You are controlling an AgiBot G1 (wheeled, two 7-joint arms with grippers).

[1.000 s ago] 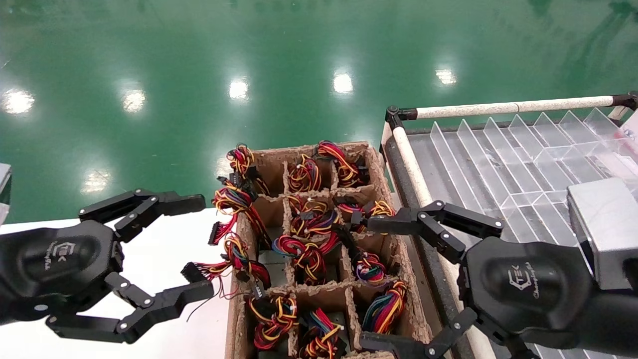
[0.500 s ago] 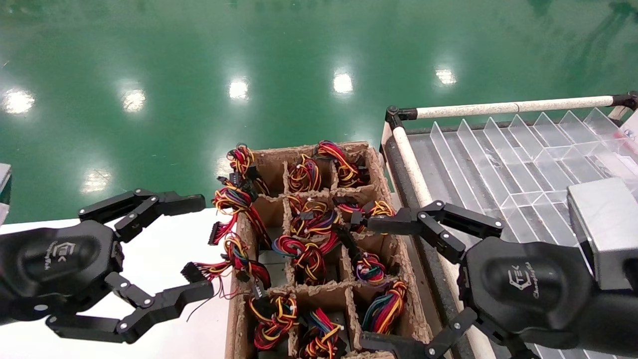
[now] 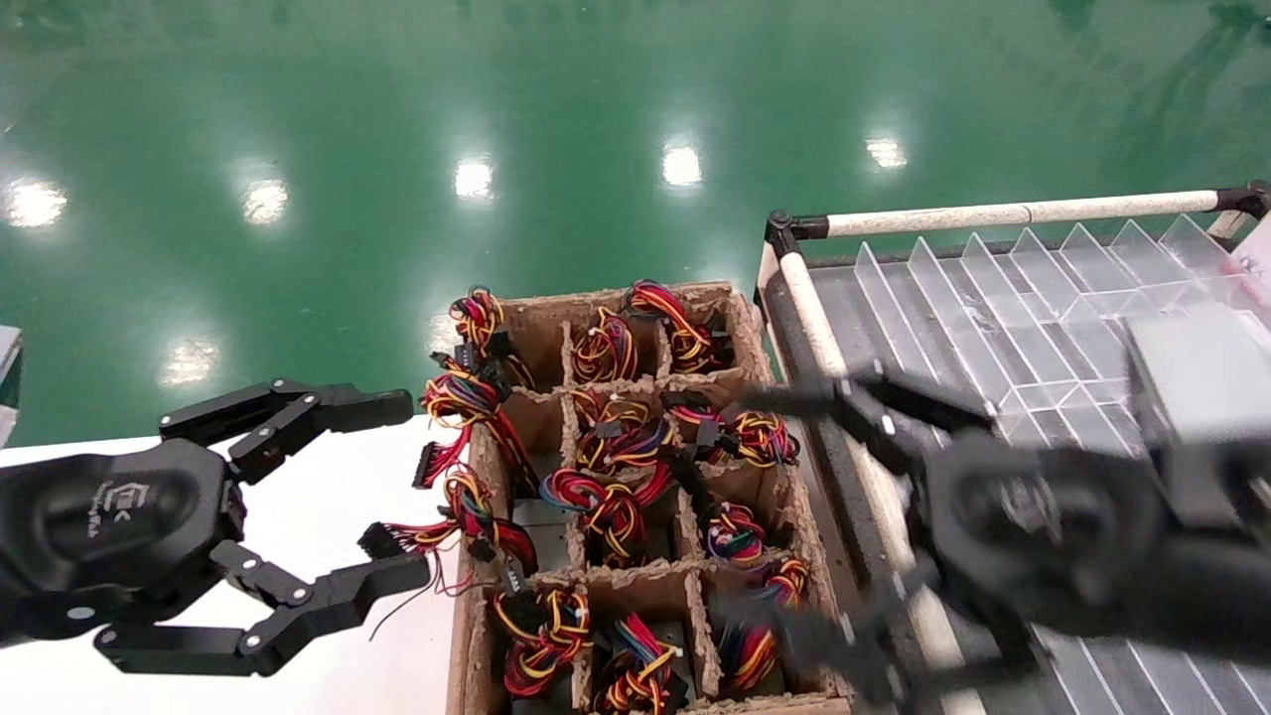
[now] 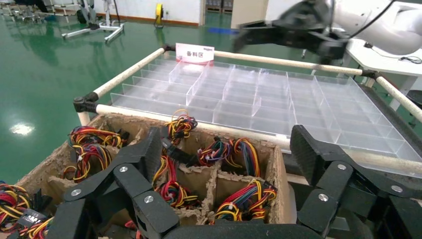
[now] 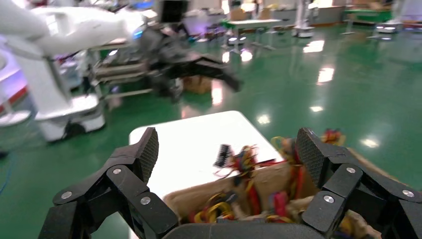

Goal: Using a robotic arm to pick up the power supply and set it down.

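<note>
We are hovering both released tools, left (image 3: 382, 487) and right (image 3: 784, 516), beside the box (image 3: 477, 636); supplies (image 3: 541, 526) look stiff, their wires floppy, so we are favouring the metal body.

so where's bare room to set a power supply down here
Free: the white table between the left gripper and the cardboard crate, and the clear divided tray's bare slots beyond the right gripper. Crowded: most crate cells are stuffed with wire bundles.
</note>
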